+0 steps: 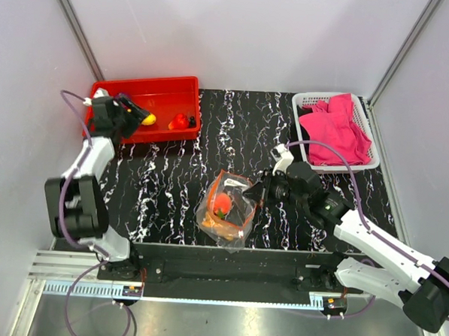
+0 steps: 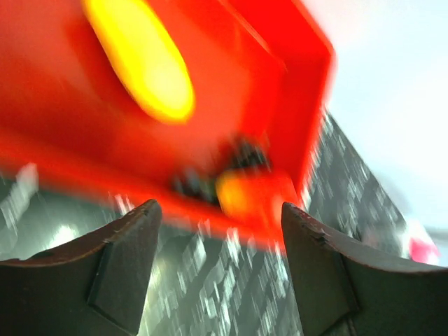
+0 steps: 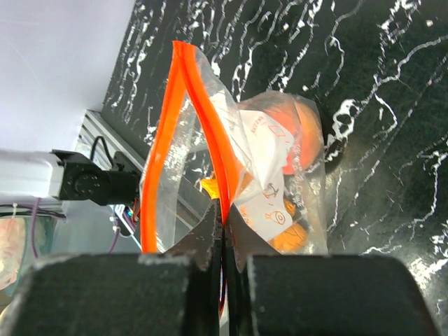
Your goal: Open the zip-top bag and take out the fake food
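Mid-frame, the right gripper (image 3: 224,222) pinches shut on one lip of the zip-top bag (image 3: 262,150) (the left gripper (image 2: 220,224) gapes empty, upper left); slick film may slip, spilling the fake food (image 3: 308,129).

Crinkly clear plastic zip-top bag (image 3: 210,161); glossy red plastic tray (image 1: 149,96).
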You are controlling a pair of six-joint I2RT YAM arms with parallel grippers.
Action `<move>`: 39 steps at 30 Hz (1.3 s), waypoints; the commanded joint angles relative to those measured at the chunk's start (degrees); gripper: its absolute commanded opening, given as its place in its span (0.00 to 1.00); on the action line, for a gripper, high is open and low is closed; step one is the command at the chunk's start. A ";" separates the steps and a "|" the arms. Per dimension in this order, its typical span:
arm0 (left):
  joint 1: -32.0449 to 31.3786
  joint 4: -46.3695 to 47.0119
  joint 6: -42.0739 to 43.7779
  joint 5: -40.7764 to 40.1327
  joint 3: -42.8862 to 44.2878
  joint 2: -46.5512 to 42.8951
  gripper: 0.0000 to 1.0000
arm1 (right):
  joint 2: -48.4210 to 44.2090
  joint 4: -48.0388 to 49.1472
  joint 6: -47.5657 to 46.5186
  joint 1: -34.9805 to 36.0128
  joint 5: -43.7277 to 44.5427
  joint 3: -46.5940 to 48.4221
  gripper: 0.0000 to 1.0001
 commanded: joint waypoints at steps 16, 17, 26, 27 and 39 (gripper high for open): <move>-39.96 -1.88 -8.62 0.98 -36.70 -58.45 0.58 | 6.54 1.27 0.20 -0.50 -5.32 9.24 0.00; -41.19 -1.62 -8.18 2.47 -36.00 -57.84 0.58 | 6.81 1.27 0.20 -0.50 -5.41 9.33 0.00; -54.88 -8.73 -1.41 2.43 -23.80 -41.76 0.49 | 7.08 1.18 1.25 -0.59 -6.29 9.51 0.00; -56.21 -9.78 -1.50 0.83 -23.08 -40.88 0.47 | 6.99 1.35 1.78 -0.50 -6.29 9.42 0.00; -67.21 -10.67 -10.99 -21.33 -20.18 -31.04 0.33 | 5.76 3.11 5.47 -0.50 -6.29 8.72 0.00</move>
